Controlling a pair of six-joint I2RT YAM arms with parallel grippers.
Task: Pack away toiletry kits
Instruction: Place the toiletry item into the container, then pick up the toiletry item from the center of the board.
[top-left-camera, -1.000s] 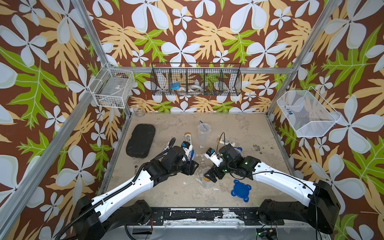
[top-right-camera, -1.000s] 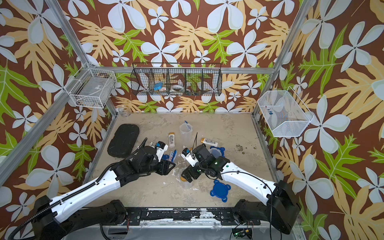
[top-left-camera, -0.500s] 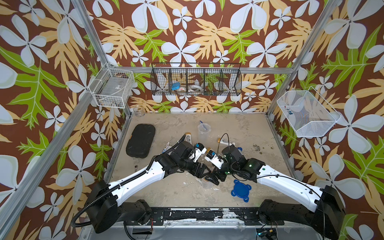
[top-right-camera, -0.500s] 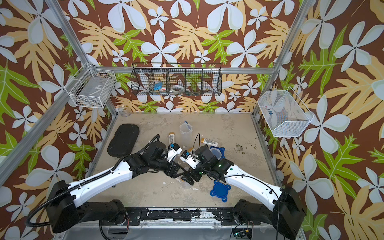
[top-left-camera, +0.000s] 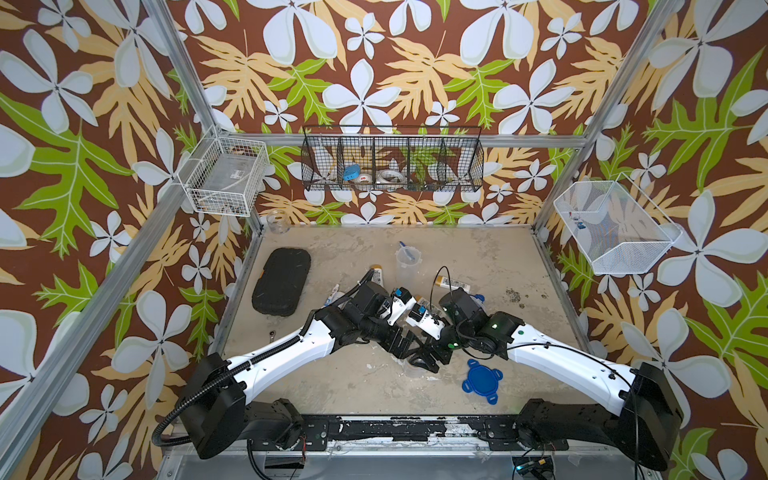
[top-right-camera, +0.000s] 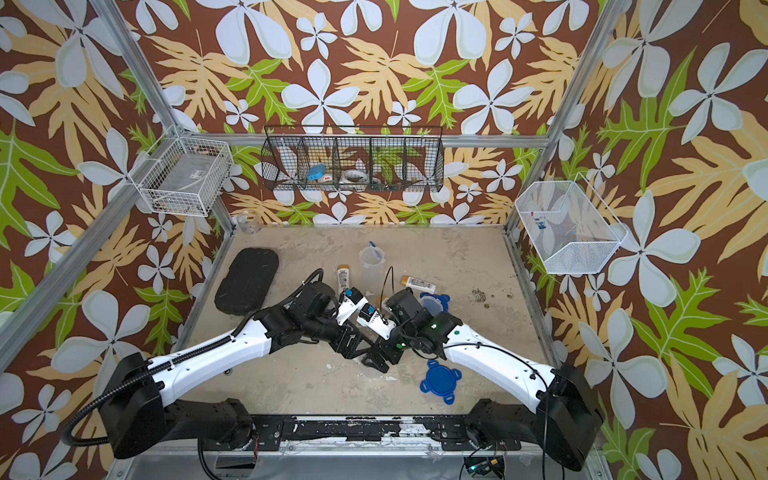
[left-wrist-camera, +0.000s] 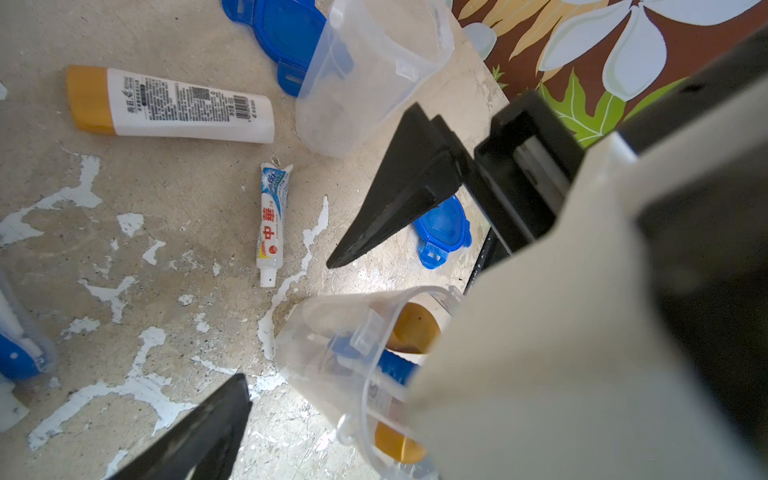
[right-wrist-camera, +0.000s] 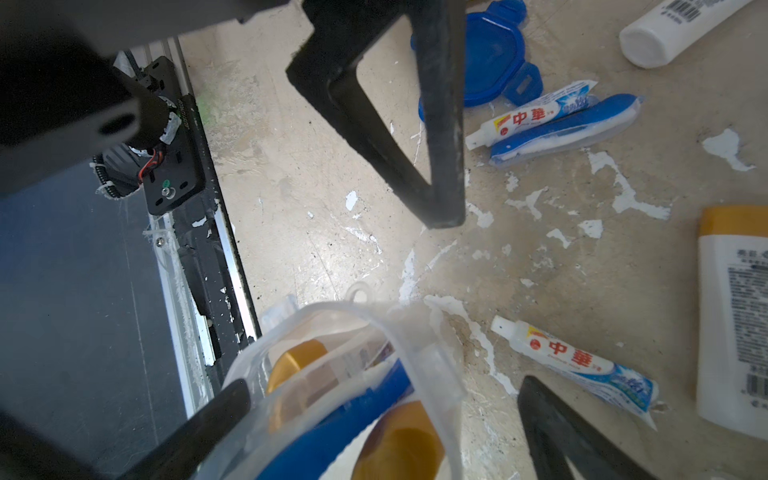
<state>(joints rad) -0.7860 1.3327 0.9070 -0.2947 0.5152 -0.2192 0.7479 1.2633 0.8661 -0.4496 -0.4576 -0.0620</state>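
Cup: clear plastic cup (left-wrist-camera: 328, 353) stands at the table's (top-left-camera: 353, 386) front centre, holding gold-capped bottles (right-wrist-camera: 297, 361) and a blue toothbrush (right-wrist-camera: 332, 440).
Left tool (left-wrist-camera: 286, 322): jaws apart, empty, beside the cup.
Right tool (right-wrist-camera: 384, 384): jaws apart, astride the cup, seemingly not gripping it.
Do well: steady the cup, then drop the small white toothpaste tube (left-wrist-camera: 272, 216) in end-first.

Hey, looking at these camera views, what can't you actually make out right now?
- Near cup: in both top views the left arm and right arm meet over it; in the left wrist view the right arm covers part; contents unclear.
- Black wire basket: contents too small behind mesh in both top views.
- Far blue lid: mostly behind the right arm in a top view.
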